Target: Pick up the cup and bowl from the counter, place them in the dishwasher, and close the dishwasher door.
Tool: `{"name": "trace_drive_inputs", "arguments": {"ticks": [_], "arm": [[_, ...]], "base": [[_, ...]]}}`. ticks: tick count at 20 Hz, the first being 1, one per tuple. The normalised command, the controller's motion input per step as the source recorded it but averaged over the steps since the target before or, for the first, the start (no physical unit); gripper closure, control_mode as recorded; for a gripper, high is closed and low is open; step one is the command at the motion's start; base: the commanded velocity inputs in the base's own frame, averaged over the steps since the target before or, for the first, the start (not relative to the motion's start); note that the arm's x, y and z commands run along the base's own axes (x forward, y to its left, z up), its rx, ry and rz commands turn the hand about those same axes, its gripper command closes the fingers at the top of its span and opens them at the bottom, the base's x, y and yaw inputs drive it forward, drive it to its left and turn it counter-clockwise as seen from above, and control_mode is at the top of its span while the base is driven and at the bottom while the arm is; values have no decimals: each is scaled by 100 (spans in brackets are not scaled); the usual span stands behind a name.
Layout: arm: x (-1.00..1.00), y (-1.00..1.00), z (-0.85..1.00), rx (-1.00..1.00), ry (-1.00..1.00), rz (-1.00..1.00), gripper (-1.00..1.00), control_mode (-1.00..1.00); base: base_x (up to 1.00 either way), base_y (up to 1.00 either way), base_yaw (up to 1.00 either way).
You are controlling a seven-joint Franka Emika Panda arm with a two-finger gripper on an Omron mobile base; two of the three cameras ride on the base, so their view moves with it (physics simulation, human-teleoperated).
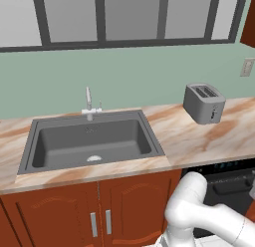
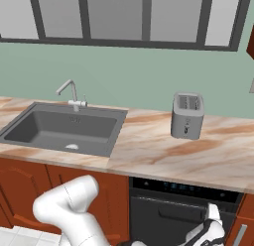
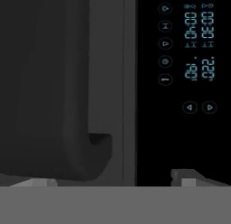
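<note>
The hand (image 3: 113,180) hangs with its jaws spread, close against the dishwasher door (image 3: 54,83), at the end of its dark bar handle (image 3: 92,146). The lit control strip (image 3: 198,51) sits just beside. On the surface (image 2: 163,151), a grey toaster (image 2: 187,115) stands right of the sink (image 2: 64,128).

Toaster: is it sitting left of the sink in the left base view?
No. The toaster stands on the counter to the right of the sink.

We see a pale green wall (image 1: 124,76) under a dark-framed window (image 1: 129,17), a grey sink basin (image 1: 89,141) with its silver tap (image 1: 88,104), a grey toaster (image 1: 203,102), and red-brown wooden cabinet doors (image 1: 99,206).
</note>
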Motion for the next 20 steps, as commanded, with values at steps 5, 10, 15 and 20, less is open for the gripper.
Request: {"name": "trace_drive_inputs", "arguments": {"ticks": [5, 10, 15, 20], "arm": [[31, 0, -62, 0, -29, 0, -100, -100], [35, 0, -70, 0, -28, 0, -100, -100], [40, 0, -68, -1, -27, 0, -100, -100], [43, 0, -66, -3, -27, 0, -100, -100]], "base": [[0, 0, 0], [0, 0, 0], [0, 0, 0], [0, 0, 0]]}}
